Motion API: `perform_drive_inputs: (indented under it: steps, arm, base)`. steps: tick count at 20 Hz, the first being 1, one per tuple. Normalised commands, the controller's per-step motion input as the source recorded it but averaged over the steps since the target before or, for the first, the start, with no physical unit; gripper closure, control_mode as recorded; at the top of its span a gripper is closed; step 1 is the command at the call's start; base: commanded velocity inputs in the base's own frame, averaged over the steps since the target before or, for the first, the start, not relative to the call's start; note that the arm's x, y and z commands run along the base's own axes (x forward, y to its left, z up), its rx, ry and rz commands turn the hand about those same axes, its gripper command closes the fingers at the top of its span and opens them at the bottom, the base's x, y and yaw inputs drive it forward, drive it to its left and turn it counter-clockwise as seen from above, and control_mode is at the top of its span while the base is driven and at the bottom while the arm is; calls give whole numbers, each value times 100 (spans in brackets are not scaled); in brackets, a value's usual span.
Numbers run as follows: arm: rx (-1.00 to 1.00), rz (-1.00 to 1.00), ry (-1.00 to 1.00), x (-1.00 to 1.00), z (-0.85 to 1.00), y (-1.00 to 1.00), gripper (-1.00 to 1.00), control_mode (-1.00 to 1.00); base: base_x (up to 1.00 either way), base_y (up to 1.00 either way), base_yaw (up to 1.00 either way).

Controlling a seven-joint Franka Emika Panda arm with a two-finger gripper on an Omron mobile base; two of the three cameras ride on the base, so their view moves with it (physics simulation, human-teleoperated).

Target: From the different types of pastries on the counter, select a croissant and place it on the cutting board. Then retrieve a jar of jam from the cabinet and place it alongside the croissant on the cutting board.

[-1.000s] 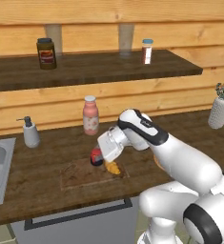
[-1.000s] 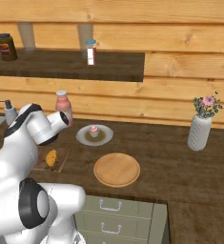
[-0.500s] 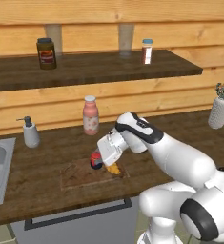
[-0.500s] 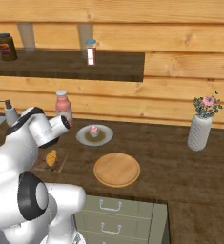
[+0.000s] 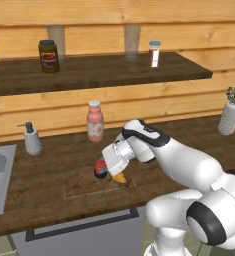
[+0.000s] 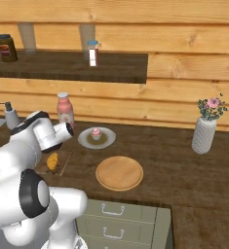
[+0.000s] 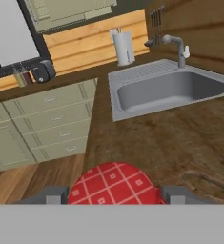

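A: Gripper [image 5: 105, 169] low over the dark wooden cutting board [image 5: 79, 184], fingers closed on the jam jar with the red checked lid [image 7: 113, 185]. Hand view has the lid sitting between the two tips. In the left base view the jar hangs just above the board, or maybe touching it; can't tell which.

B: Croissant?

A: Golden croissant [image 6: 52, 161] is already on the board, just beside the jar. So step one reads as done, jar is fetched, and what's left is to set it down next to the croissant and let go.

B: Anything change from a moment back?

A: Little. Against the earlier frames the wrist has dropped slightly toward the board and the jar sits a touch lower. Cameras haven't shifted.

B: Further out?

A: Round wooden board [image 6: 119, 172] near the counter edge, grey plate [image 6: 85, 142] holding a pink cupcake [image 6: 96, 133] behind it, pink bottle [image 5: 94, 121] at the wall, soap dispenser [image 5: 32, 139] by the steel sink [image 7: 170, 90], white vase of flowers [image 6: 204, 133] far off. Dark jar [image 5: 48, 56] and a white bottle [image 5: 153, 54] up on the shelf.
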Motion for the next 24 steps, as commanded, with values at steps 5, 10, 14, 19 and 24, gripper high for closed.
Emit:
perform_drive_inputs:
  steps: [5,10,14,19,24]
  arm:
    - [0,0,0,3,0,0,100,-100]
    - [0,0,0,7,0,0,100,-100]
    - [0,0,0,0,0,0,100,-100]
    - [0,0,0,0,-16,0,100,-100]
    - [-2,0,3,0,-21,0,100,-100]
  base:
    - [0,0,0]
    - [0,0,0]
    - [0,0,0]
    - [0,0,0]
    - [0,0,0]
